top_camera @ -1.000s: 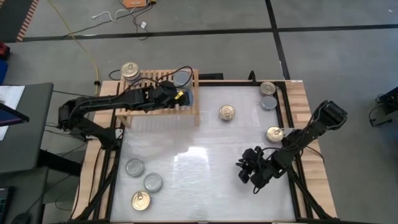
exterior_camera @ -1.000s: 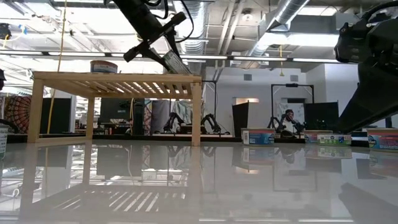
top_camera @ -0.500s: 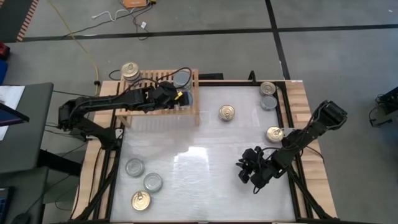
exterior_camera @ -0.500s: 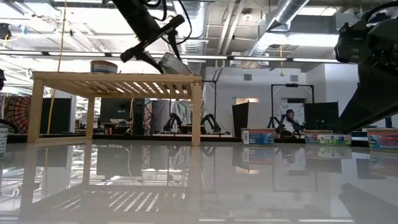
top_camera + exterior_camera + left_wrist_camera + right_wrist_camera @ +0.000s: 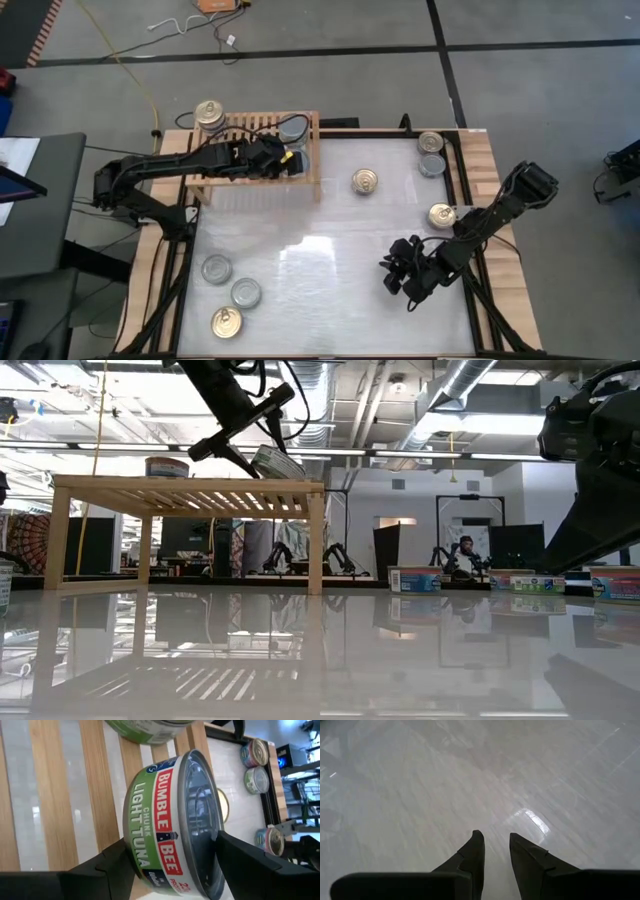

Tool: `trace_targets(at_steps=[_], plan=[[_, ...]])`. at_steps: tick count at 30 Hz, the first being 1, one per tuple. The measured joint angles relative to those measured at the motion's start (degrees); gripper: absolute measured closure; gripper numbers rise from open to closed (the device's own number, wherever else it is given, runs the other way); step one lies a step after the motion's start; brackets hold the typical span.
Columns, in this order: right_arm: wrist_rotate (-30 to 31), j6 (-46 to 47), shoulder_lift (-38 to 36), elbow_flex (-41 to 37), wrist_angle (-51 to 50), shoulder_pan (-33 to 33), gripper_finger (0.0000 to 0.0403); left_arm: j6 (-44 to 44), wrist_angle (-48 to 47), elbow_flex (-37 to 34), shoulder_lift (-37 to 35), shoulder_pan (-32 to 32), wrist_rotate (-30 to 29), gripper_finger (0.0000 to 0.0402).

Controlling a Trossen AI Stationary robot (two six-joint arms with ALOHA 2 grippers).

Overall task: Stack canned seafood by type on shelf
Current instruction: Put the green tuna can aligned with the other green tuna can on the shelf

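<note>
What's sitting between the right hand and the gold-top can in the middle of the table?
Nothing: in the high view the white tabletop is bare between the right hand and the gold-top can.

A grey concrete floor (image 5: 300, 80) crossed by dark tape lines (image 5: 330, 50) surrounded the white glossy desk (image 5: 320, 270). A yellow cable (image 5: 135, 75) trailed across it. Beyond, silver ceiling ducts (image 5: 460, 380) and bright strip lights (image 5: 480, 422) hung over white walls (image 5: 420, 495).
</note>
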Motion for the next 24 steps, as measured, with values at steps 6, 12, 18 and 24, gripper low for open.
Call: trace_targets(at_steps=[6, 12, 18, 24], plan=[[-0.02, 0.0, 0.0, 0.0, 0.02, 0.0, 0.0284, -0.34, -5.7, 3.43, 0.0, 0.0, 2.39, 0.015], [-0.02, 0.0, 0.0, 0.0, 0.03, 0.0, 0.0284, -1.17, -12.59, 6.48, -0.04, 0.0, 2.77, 0.015], [-0.14, 0.0, 0.0, 0.0, 0.22, 0.0, 0.0284, -2.23, -15.37, 6.46, -0.02, 0.0, 4.05, 0.015], [-0.46, 0.02, 0.0, 0.0, 0.48, 0.0, 0.0284, -1.07, -15.26, 6.46, 0.0, 0.0, 1.41, 0.015]])
